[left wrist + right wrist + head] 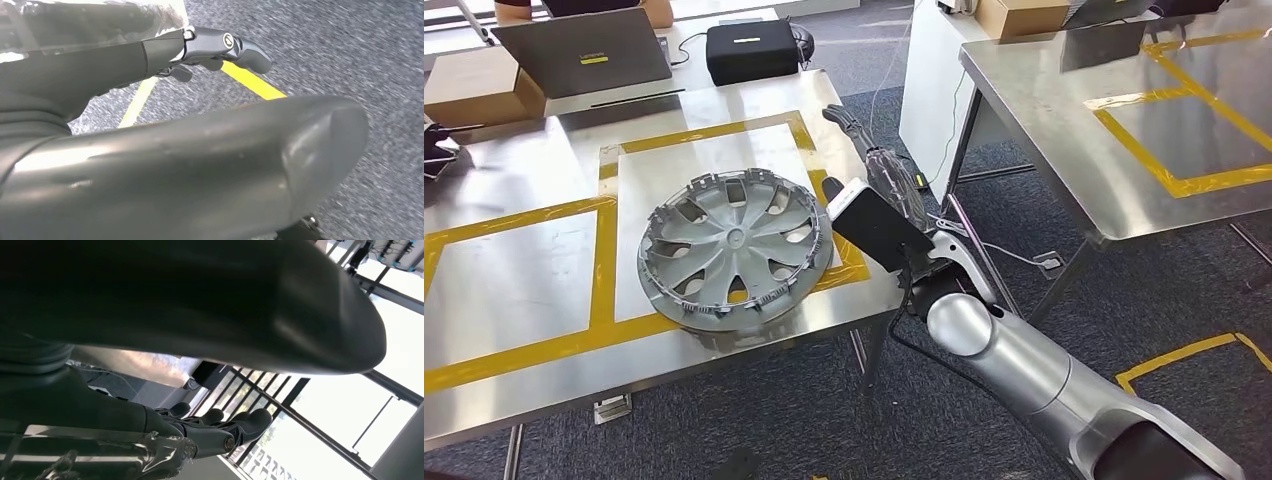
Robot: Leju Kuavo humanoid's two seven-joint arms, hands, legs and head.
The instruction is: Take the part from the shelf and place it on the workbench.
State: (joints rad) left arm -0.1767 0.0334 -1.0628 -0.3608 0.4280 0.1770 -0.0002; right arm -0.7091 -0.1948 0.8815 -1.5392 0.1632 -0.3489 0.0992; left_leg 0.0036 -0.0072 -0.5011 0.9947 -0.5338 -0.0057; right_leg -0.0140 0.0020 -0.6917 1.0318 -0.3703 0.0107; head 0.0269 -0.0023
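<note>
One grey wheel cover (735, 250) flat on a steel workbench (514, 290) taped yellow. Right hand (864, 135) empty, fingers extended; left hand (220, 47) likewise, above grey carpet (350, 45)

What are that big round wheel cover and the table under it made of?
The wheel cover looks like molded plastic with a matte silver-grey paint: thin spokes, cut-outs and small clips around the rim. The workbench appears to be brushed stainless steel, since it gives soft, blurry reflections, and it is marked with yellow tape.
</note>
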